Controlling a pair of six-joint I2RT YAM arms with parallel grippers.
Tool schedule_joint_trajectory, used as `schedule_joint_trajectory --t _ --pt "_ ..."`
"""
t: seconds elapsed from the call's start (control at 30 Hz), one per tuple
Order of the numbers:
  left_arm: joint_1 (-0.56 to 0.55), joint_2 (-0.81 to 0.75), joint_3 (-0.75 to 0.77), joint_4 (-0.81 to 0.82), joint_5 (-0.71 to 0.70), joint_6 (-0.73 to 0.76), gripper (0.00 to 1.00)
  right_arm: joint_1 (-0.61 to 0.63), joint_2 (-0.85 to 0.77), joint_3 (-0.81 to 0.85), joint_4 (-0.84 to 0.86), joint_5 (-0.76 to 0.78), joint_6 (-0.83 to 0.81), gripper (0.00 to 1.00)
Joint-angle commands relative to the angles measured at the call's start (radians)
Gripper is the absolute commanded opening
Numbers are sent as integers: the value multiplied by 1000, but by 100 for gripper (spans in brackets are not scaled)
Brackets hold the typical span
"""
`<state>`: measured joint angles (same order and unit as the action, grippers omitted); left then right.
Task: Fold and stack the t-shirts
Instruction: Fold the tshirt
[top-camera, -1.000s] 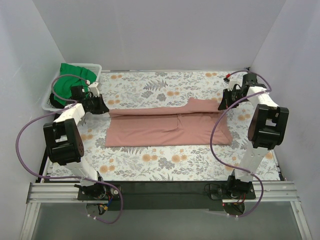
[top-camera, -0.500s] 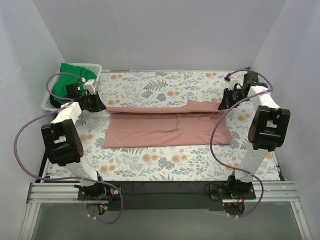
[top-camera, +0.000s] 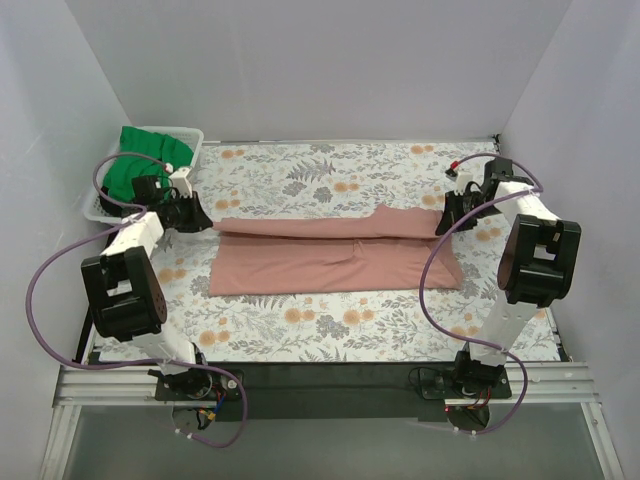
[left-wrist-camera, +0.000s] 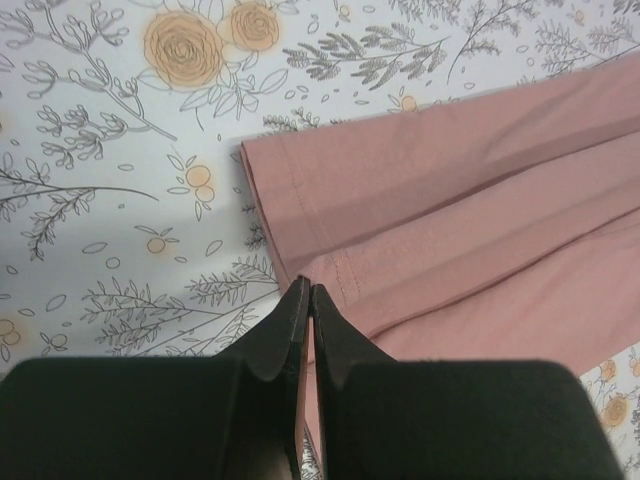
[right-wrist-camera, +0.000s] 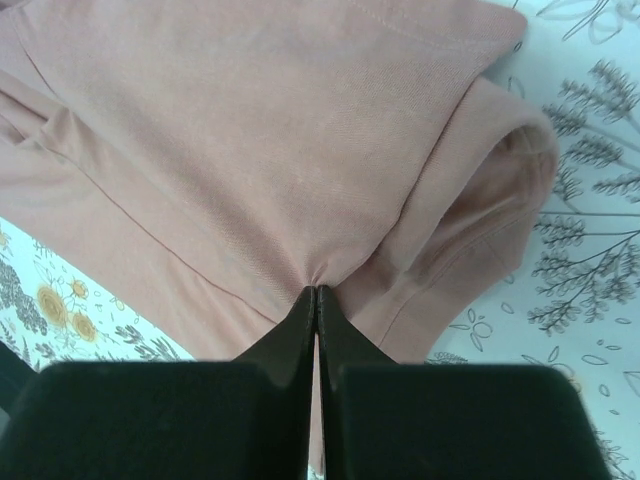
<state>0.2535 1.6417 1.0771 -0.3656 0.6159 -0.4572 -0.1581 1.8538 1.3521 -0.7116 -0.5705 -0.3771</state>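
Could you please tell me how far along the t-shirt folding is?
Done: the pink t-shirt lies folded lengthwise on the floral cloth. In hand: the left gripper and right gripper pinch the edge of its folded-over flap at either end. Left: finishing it, then folding the green t-shirt bunched in the white basket and stacking both.

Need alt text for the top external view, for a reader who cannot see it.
A salmon-pink t-shirt lies partly folded lengthwise on a floral cloth, with the left tool and the right tool each shut on one end of the folded-over flap's edge. A green t-shirt sits in a white basket at the far left.
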Motion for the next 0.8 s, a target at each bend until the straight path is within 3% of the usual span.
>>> schedule_joint_trajectory --t 0.0,0.47,0.77 --pt "13 -22 -25 5 -16 34 0 -12 -41 -30 -14 12 -31 1" --pt "13 60 -131 53 -82 58 0 -12 61 -48 32 75 -46 1" --pt "13 6 -57 13 -48 29 0 -12 4 48 -5 69 -32 1"
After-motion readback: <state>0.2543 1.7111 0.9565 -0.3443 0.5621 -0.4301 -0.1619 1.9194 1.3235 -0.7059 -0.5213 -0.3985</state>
